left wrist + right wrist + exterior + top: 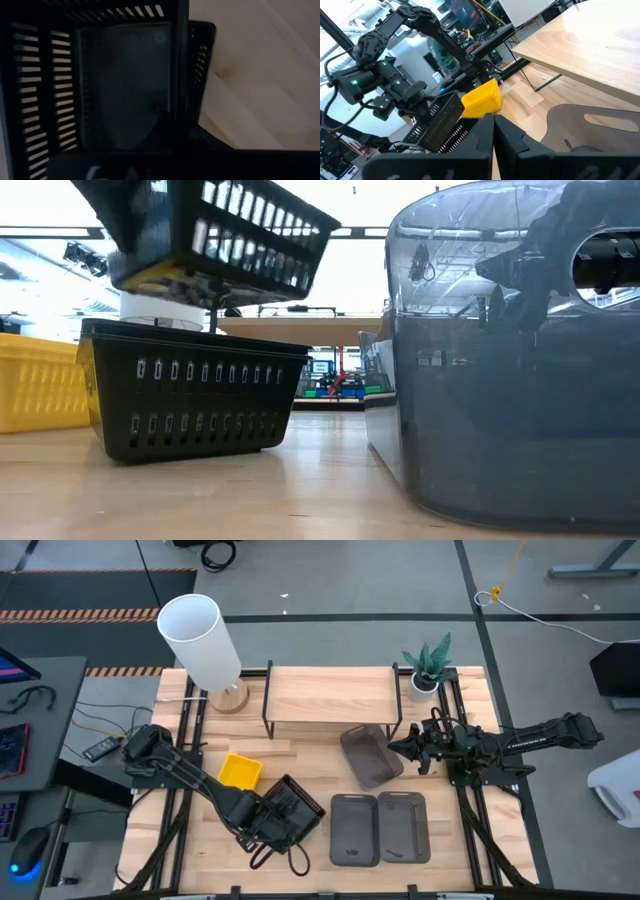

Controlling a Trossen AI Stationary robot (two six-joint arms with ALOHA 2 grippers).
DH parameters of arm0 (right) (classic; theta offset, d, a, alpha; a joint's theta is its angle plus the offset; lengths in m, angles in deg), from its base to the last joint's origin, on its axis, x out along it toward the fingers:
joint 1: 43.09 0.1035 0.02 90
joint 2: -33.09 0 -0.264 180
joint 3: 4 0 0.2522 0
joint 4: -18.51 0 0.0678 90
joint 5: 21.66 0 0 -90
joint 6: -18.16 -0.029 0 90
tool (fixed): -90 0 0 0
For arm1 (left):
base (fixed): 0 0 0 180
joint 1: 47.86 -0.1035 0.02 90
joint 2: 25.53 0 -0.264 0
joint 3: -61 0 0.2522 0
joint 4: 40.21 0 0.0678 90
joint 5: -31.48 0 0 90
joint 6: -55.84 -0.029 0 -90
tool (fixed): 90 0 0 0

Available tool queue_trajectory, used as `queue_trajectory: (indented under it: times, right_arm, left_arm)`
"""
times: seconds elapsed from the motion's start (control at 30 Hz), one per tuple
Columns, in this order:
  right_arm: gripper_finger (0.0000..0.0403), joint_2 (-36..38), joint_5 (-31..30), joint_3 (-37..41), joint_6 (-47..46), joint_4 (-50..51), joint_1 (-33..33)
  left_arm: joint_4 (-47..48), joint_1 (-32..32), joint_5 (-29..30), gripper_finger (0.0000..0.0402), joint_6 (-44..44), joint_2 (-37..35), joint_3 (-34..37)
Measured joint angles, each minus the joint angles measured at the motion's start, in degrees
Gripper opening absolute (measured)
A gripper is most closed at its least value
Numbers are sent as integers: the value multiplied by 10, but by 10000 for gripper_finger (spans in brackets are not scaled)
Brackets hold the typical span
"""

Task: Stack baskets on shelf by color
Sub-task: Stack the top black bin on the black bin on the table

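Foreground: gripping the upper black basket [220,235] with the left gripper [262,818], fingers clamped on its near wall, and holding it tilted in the air over the table [310,762]. Hanging it just above the lower black basket [190,405], which is resting upright on the wood; not touching it, judging by the low view. Filling the left wrist view mostly with slotted black plastic. Passing close by the yellow basket [240,772], sitting just beside the left arm, toward the shelf [330,695].

Reaching in from the right with the right gripper [403,748], fingers drawn together with nothing visible between them, tips lying at the rim of the tilted grey basket [370,756]. Not showing clearly whether touching that rim or merely lying beside it. Finding this grey basket askew just in front of the shelf, its far corner at the shelf's front edge.

Leaving two more grey baskets [378,828] lying side by side near the table's front edge, well apart from the shelf and blocking much of the low view on that side. Flanking the shelf with a white lamp [200,635] at its left end and a small potted plant [430,665] at its right.
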Motion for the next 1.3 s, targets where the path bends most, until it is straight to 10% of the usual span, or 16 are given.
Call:
queue_trajectory:
  times: [0.77,1.3]
  right_arm:
    - [14,0,0,0,0,0,0]
    - [14,0,0,0,0,0,0]
  left_arm:
    - [-83,14,-13,4,-13,1,95]
    - [-119,2,-66,153,48,1,127]
